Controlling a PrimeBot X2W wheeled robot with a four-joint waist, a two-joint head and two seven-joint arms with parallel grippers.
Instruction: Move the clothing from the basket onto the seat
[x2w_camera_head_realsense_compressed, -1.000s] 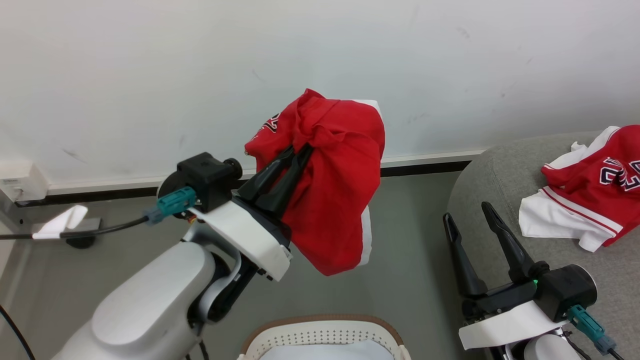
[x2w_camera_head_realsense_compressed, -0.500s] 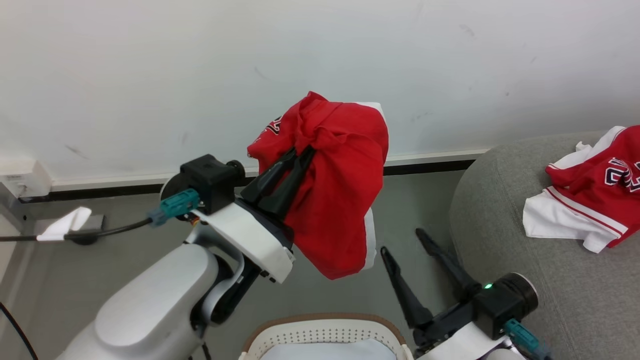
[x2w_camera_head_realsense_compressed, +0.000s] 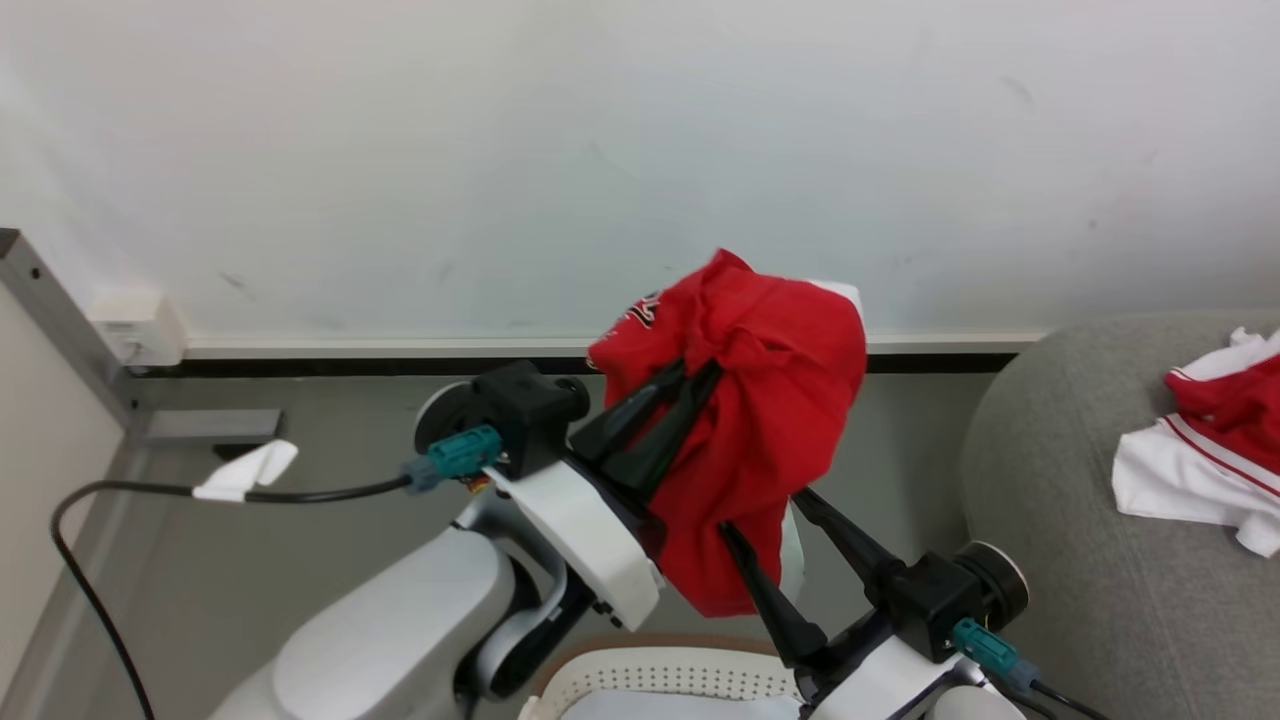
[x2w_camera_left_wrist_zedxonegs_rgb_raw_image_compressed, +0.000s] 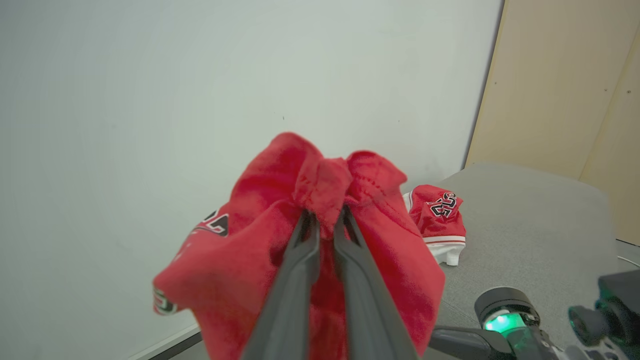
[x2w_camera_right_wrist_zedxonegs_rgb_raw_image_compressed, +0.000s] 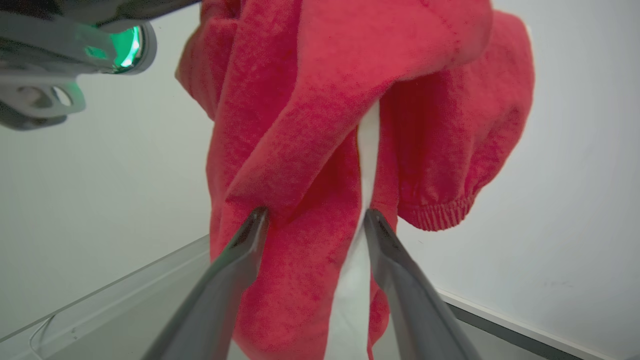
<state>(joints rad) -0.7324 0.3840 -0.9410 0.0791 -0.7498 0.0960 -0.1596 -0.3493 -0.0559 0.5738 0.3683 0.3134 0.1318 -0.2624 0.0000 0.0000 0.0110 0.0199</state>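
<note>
1. Seat jersey (x2w_camera_left_wrist_zedxonegs_rgb_raw_image_compressed: 436, 220), lying on the seat (x2w_camera_left_wrist_zedxonegs_rgb_raw_image_compressed: 530, 215): two-digit number on the red cloth, dark digits with a white outline, tilted. First digit is 2. Second is a 3.
2. Raised jersey (x2w_camera_left_wrist_zedxonegs_rgb_raw_image_compressed: 240, 260), left wrist view: part of a print in the same white-and-dark style on its left fold, crumpled, not readable. Another scrap of print at its lower left corner, also unreadable.
3. Head view: a sliver of print at the raised jersey's upper left edge. No character readable.

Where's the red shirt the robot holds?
Middle of the head view: the red shirt hangs from the left pincer, above the basket, left of the grey seat.
</note>
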